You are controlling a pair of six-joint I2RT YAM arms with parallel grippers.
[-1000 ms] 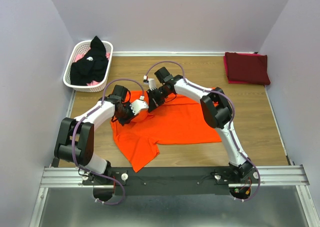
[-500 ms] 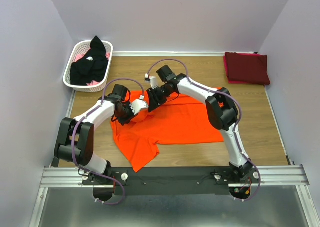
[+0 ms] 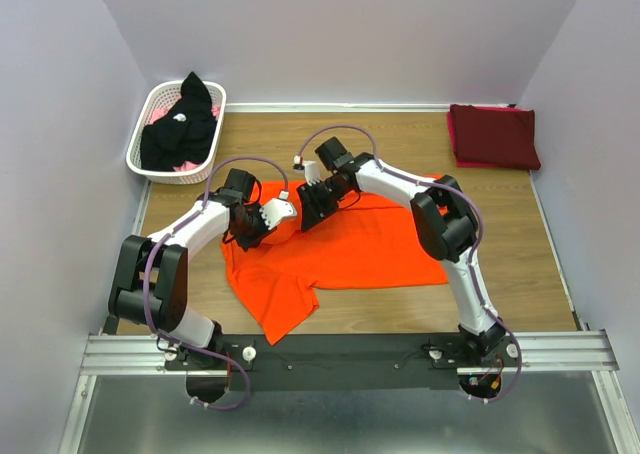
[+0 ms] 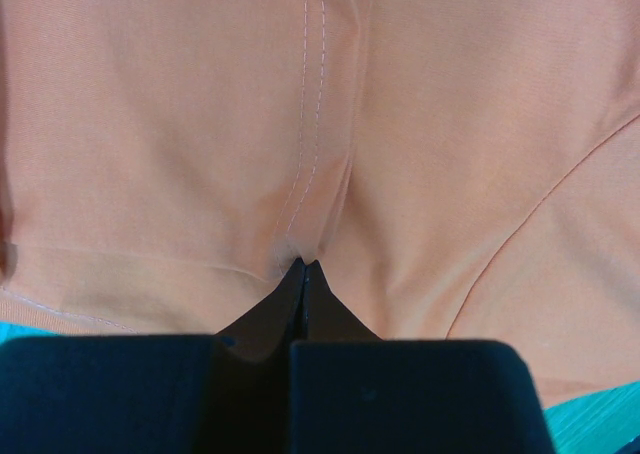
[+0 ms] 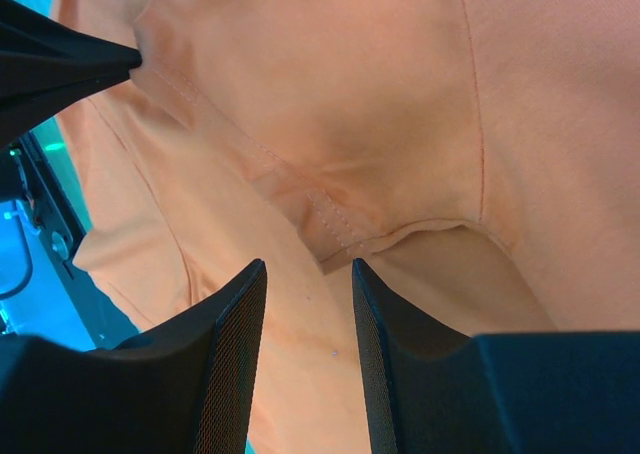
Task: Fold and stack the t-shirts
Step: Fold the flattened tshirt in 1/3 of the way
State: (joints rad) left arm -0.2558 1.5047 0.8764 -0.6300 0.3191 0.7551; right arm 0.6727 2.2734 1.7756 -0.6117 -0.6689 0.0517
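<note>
The bright orange t-shirt (image 3: 350, 244) lies spread and rumpled on the wooden table. My left gripper (image 3: 262, 224) is shut on a pinch of its cloth near a stitched seam (image 4: 305, 266), at the shirt's upper left. My right gripper (image 3: 308, 212) is open just above the shirt close to the left one; its jaws stand apart over a hem edge (image 5: 308, 269) with nothing between them. The dark maroon t-shirt (image 3: 492, 136) lies folded at the far right corner. The black t-shirt (image 3: 182, 124) lies bunched in the basket.
The white slotted basket (image 3: 142, 150) stands at the far left corner, with some pink cloth under the black shirt. Grey walls close in the table on three sides. The arms' mounting rail (image 3: 350, 349) runs along the near edge.
My right gripper has shifted slightly right and down over the shirt near the collar area. The left gripper has stayed in place, holding the cloth.
</note>
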